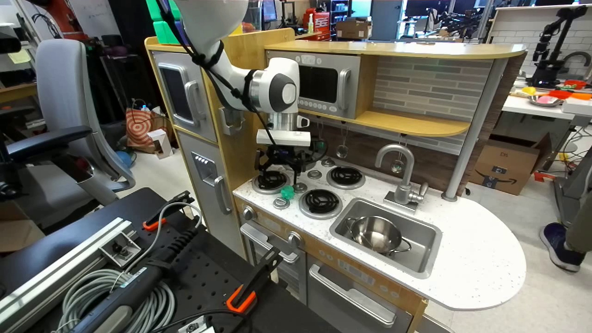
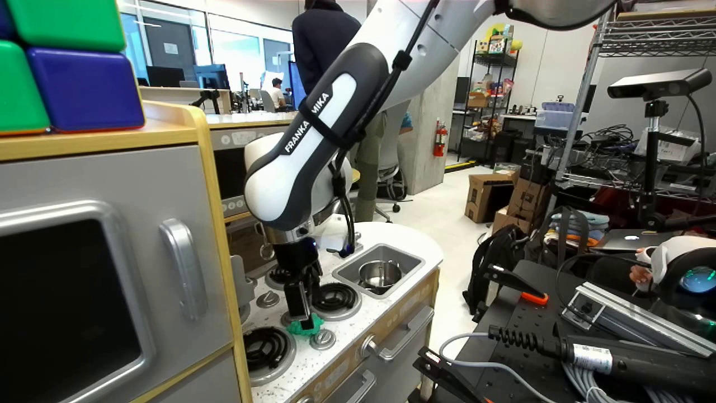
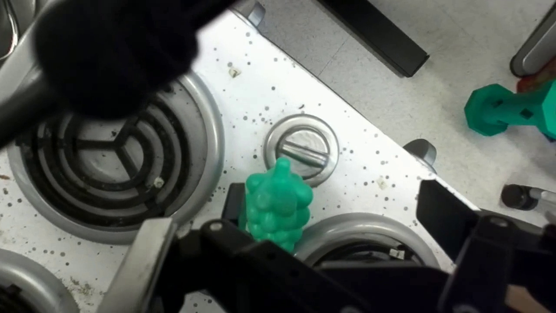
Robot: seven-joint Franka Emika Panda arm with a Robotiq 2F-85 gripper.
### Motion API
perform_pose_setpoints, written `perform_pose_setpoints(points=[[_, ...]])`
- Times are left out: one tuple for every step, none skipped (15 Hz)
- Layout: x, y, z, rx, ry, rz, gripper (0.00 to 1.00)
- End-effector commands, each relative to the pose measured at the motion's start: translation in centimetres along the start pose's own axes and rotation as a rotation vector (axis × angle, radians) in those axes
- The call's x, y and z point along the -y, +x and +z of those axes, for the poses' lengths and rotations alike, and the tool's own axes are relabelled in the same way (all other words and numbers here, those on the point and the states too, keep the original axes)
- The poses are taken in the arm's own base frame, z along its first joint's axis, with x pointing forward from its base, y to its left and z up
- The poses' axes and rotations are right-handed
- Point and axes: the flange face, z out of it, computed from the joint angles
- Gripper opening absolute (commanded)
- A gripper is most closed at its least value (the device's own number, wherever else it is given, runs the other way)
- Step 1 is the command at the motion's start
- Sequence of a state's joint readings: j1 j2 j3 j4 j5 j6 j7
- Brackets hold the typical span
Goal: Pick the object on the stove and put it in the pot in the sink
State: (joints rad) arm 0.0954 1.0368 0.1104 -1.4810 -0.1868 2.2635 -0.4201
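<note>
The object is a small green toy bunch of grapes point(image 1: 287, 192) on the white stove point(image 1: 294, 200), among the burners and knobs. It also shows in an exterior view point(image 2: 313, 323) and in the wrist view point(image 3: 279, 204), its stem by a silver knob. My gripper point(image 3: 339, 208) is open and low over the stove; it shows in both exterior views point(image 1: 280, 175) point(image 2: 307, 305). In the wrist view its left finger is right beside the grapes, perhaps touching; the right finger is well apart, near the counter edge. The steel pot point(image 1: 375, 233) point(image 2: 380, 273) stands in the sink point(image 1: 418, 259) point(image 2: 415, 262).
The curved faucet point(image 1: 402, 173) stands behind the sink. A yellow shelf point(image 1: 411, 124) and toy microwave point(image 1: 319, 85) overhang the back. A tall cabinet point(image 2: 100, 168) stands at the stove's far end. A black table point(image 1: 194, 277) with clamps and cables is in front.
</note>
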Motion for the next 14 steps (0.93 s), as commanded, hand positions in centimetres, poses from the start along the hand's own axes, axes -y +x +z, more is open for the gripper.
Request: perform_pose_setpoints(points=[[-1.3,1.6,0.2,-0.002,0.042,0.082,1.0],[-1.8,1.9,0.4,-0.004,0.038,0.102,1.0],[-2.1,2.1,0.4,-0.003,0.026,0.116,1.0],[-2.5,2.3,0.6,-0.002,0.014,0.127,1.0],[-2.8,2.5,0.8,0.001,0.006,0.136,1.0],[-2.9,2.5,1.0,0.017,0.0,0.136,1.0],[-2.3,1.8,0.6,-0.009,0.003,0.113,1.0],[-2.5,1.8,0.8,-0.004,0.004,0.118,1.0],[-2.6,1.9,1.0,0.0,0.005,0.12,1.0],[-2.7,1.9,0.7,-0.017,-0.01,0.12,1.0],[-2.7,2.0,0.8,-0.022,-0.018,0.121,1.0],[-2.6,2.0,1.1,-0.025,-0.018,0.122,1.0],[-2.5,2.0,1.4,-0.026,-0.017,0.117,1.0],[-2.3,2.0,1.6,-0.028,-0.017,0.114,1.0]])
